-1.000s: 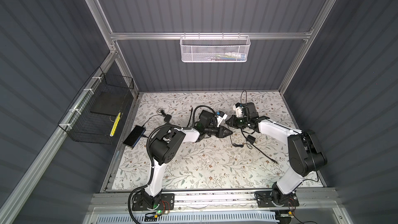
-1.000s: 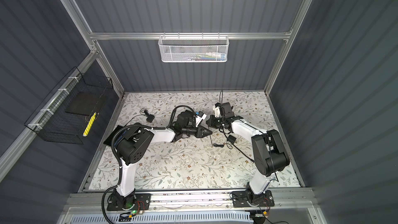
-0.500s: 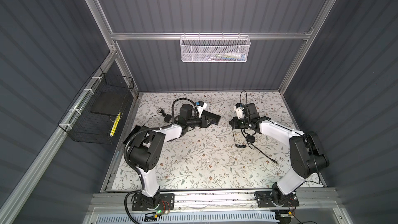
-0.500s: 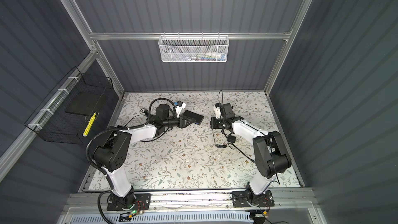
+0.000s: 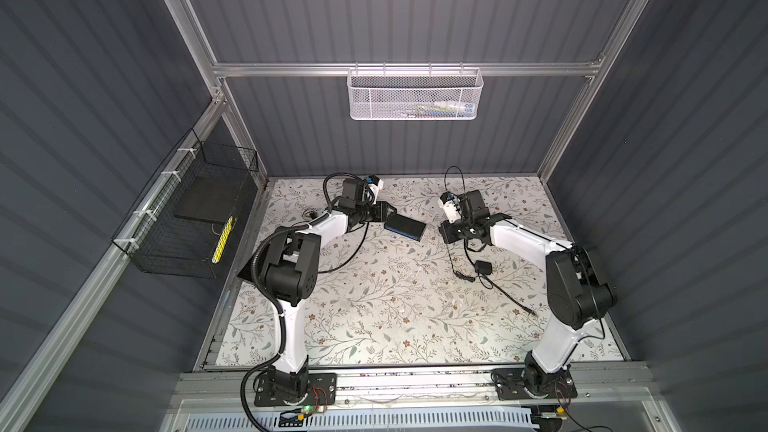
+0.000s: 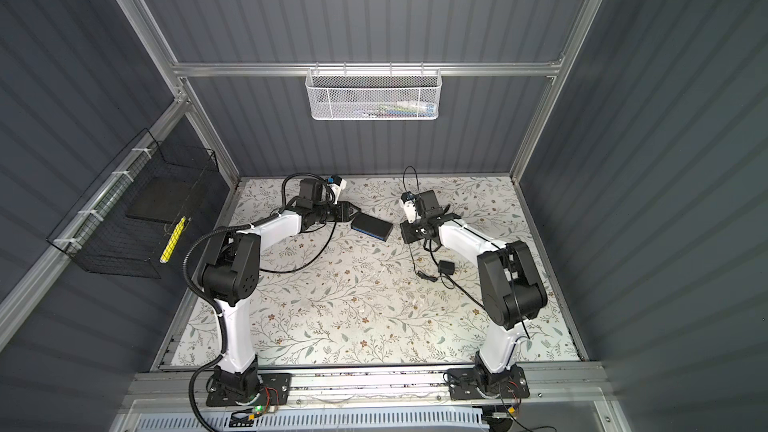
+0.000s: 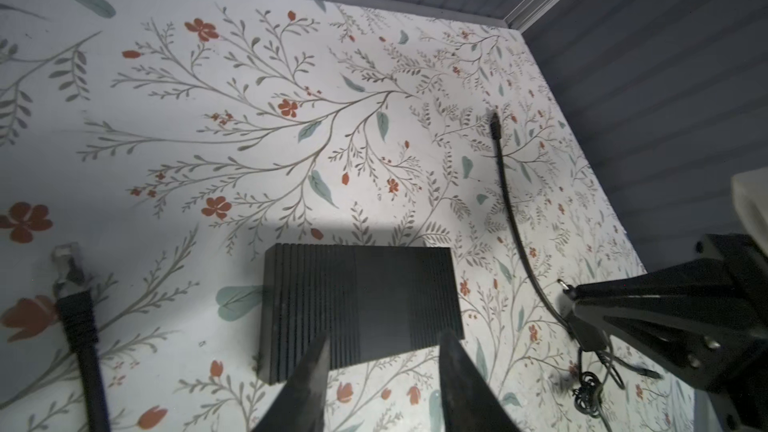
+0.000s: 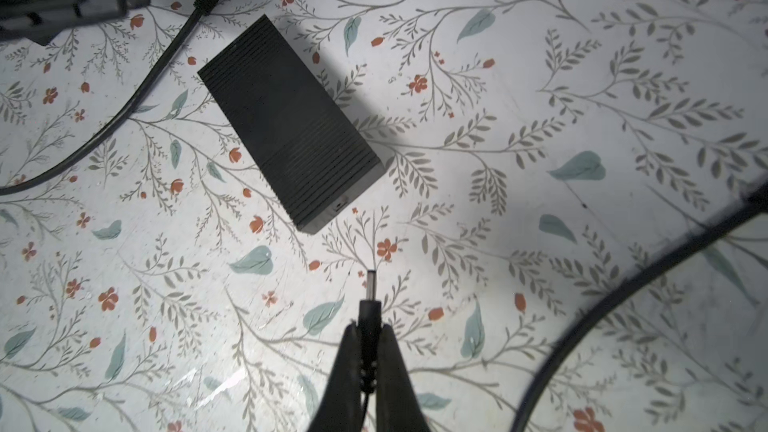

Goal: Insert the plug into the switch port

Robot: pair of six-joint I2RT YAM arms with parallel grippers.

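Right gripper [image 8: 368, 328] pinches the plug [image 8: 370, 290] between closed jaws, its metal tip pointing at the switch port [image 8: 340, 202] — near, not touching. Black switch box [image 5: 405, 226] lies flat on the counter [image 5: 374, 305], far centre, blue side facing near; left gripper [image 7: 384, 340] stands at its left end, jaws part-way apart over the box's edge.

Floral-patterned white tabletop [image 5: 374, 317] — lying flat on it, a ribbed black blue-sided rectangular box [image 5: 405, 227], a small black adapter block [image 5: 483, 268] and a thick black clear-tipped cable [image 7: 77, 317].
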